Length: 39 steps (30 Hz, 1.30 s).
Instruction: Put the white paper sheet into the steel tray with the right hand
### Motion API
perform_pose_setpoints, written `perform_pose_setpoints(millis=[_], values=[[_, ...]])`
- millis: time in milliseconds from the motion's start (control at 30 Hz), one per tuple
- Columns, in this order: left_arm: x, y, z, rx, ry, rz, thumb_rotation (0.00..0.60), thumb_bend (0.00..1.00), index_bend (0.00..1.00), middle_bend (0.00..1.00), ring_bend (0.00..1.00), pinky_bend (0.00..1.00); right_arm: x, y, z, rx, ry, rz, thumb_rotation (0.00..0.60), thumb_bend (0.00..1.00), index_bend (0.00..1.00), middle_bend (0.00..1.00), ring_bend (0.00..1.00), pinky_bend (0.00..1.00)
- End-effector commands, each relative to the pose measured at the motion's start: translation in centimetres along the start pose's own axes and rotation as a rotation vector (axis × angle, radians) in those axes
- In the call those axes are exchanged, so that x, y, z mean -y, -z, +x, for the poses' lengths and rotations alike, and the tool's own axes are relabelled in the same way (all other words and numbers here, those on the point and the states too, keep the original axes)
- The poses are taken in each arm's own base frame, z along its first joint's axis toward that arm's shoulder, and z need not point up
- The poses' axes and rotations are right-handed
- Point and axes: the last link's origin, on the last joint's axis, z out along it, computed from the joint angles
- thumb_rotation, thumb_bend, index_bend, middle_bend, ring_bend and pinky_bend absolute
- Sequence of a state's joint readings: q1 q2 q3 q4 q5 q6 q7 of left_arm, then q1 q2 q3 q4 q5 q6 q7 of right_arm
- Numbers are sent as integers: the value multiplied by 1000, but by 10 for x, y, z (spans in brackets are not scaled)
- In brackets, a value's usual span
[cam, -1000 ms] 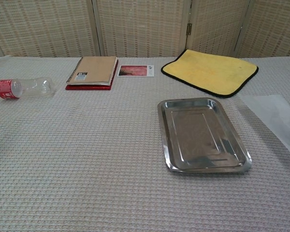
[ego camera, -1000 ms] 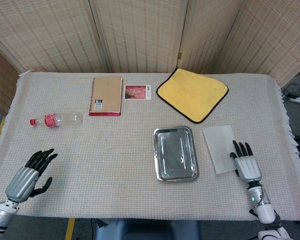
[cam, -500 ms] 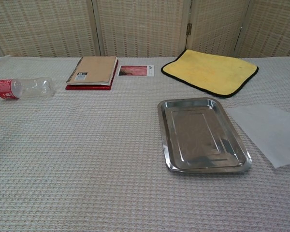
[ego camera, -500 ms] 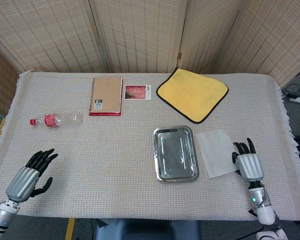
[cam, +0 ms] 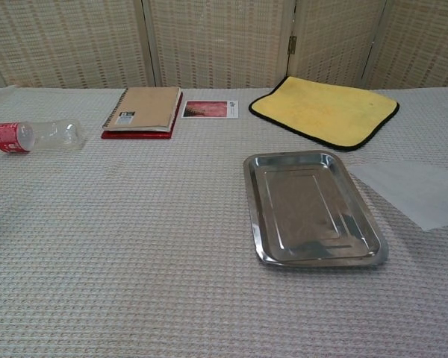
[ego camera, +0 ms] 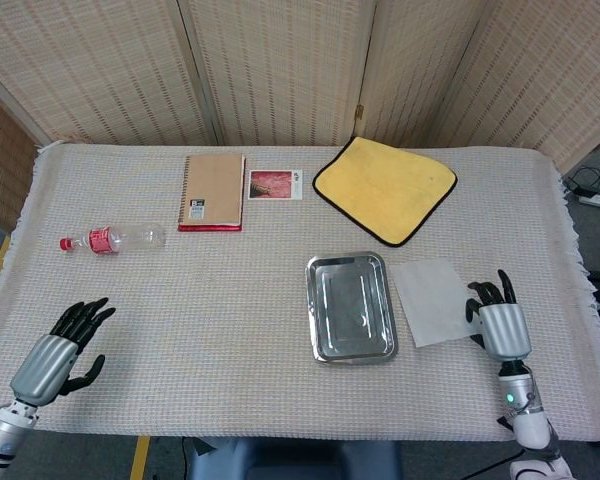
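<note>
Paper sheet (ego camera: 435, 300) lifting off cloth, just right of steel tray (ego camera: 351, 306), not yet in. Right hand (ego camera: 500, 322) at sheet's right edge, fingers curled, pinching the sheet. Step: lift. Next: carry left over tray.

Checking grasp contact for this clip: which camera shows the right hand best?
The head view. It shows the whole right hand just above the tablecloth, fingers at the right edge of the white paper sheet, beside the steel tray. The chest view misses the hand entirely, showing only the sheet and tray.
</note>
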<state>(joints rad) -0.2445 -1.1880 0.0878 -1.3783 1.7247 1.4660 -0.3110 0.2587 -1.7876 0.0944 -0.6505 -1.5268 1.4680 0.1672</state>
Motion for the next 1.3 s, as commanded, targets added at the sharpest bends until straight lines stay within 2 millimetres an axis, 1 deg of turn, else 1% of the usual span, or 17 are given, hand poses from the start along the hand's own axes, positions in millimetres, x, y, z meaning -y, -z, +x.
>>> perform_pose_setpoints(millis=[33, 167, 267, 300, 367, 467, 567, 667, 833, 967, 1100, 1200, 1300], values=[[0, 0, 0, 1, -2, -1, 600, 580, 0, 0, 0, 0, 12, -15, 30, -222, -109, 24, 600, 458, 688, 321, 256, 0], [0, 0, -1, 5, -6, 0, 600, 580, 0, 0, 0, 0, 28, -33, 54, -356, -179, 58, 600, 461, 688, 322, 255, 0], [1, -1, -2, 11, -4, 6, 600, 580, 0, 0, 0, 0, 41, -45, 67, -414, -223, 78, 600, 461, 688, 323, 256, 0], [1, -2, -3, 12, -2, 8, 600, 580, 0, 0, 0, 0, 48, -50, 72, -430, -245, 88, 600, 462, 688, 324, 257, 0], [2, -3, -2, 12, 2, 10, 600, 580, 0, 0, 0, 0, 62, -57, 76, -446, -273, 106, 600, 461, 688, 324, 257, 0], [3, -3, -1, 8, 7, 13, 600, 580, 0, 0, 0, 0, 80, -62, 75, -442, -297, 134, 600, 462, 688, 324, 256, 0], [4, -2, 2, 1, 12, 15, 600, 580, 0, 0, 0, 0, 92, -62, 63, -398, -296, 146, 600, 461, 688, 324, 256, 0], [5, -2, 3, -1, 17, 16, 600, 580, 0, 0, 0, 0, 101, -56, 43, -321, -271, 153, 600, 461, 688, 324, 256, 0], [5, -2, 4, 2, 30, 15, 600, 580, 0, 0, 0, 0, 106, -46, 12, -247, -168, 128, 600, 462, 688, 324, 256, 0], [4, -1, 7, 0, 49, 5, 600, 580, 0, 0, 0, 0, 106, -35, -13, -167, -135, 77, 600, 461, 688, 324, 256, 0], [3, 1, 10, -5, 66, -3, 600, 580, 0, 0, 0, 0, 108, -26, -28, -114, -127, 45, 600, 461, 688, 324, 256, 0], [1, 2, 11, -3, 75, -15, 600, 580, 0, 0, 0, 0, 114, -21, -38, -73, -112, 36, 600, 461, 688, 324, 255, 0], [-1, 4, 11, 2, 80, -25, 600, 580, 0, 0, 0, 0, 120, -19, -42, -58, -103, 39, 600, 461, 688, 324, 256, 0]])
